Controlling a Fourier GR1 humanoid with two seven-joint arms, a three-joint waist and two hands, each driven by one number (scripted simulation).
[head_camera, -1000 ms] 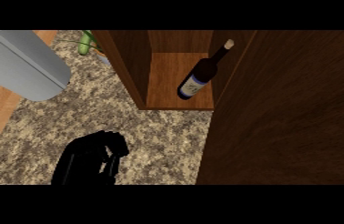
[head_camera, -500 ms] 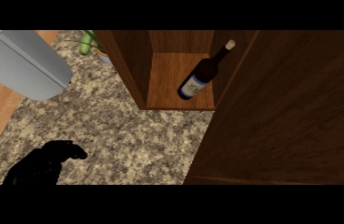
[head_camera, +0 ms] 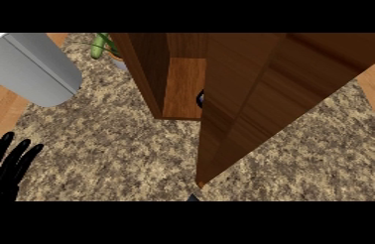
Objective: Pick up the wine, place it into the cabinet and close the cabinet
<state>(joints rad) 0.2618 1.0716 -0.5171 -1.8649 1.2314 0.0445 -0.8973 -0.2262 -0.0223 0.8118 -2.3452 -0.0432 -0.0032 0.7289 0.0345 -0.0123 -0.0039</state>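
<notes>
The wooden cabinet [head_camera: 183, 87] stands on the counter at the middle top. Its door [head_camera: 271, 99] has swung only partway shut, leaving a wide gap at the left. Inside, only a small dark sliver of the wine bottle [head_camera: 200, 98] shows at the door's edge; the rest is hidden. My left hand [head_camera: 15, 163] rests open at the lower left edge, fingers up, far from the cabinet. A small dark bit at the lower edge under the door's corner may be my right hand [head_camera: 192, 198]; almost all of it is hidden.
A grey appliance [head_camera: 36, 72] lies at the upper left, with a green plant [head_camera: 101, 44] behind it beside the cabinet. The speckled granite counter [head_camera: 110, 153] spreads in front of the cabinet.
The door has swung partway shut and now covers nearly the whole bottle. My left hand has drawn back to the lower left edge, fingers straightened.
</notes>
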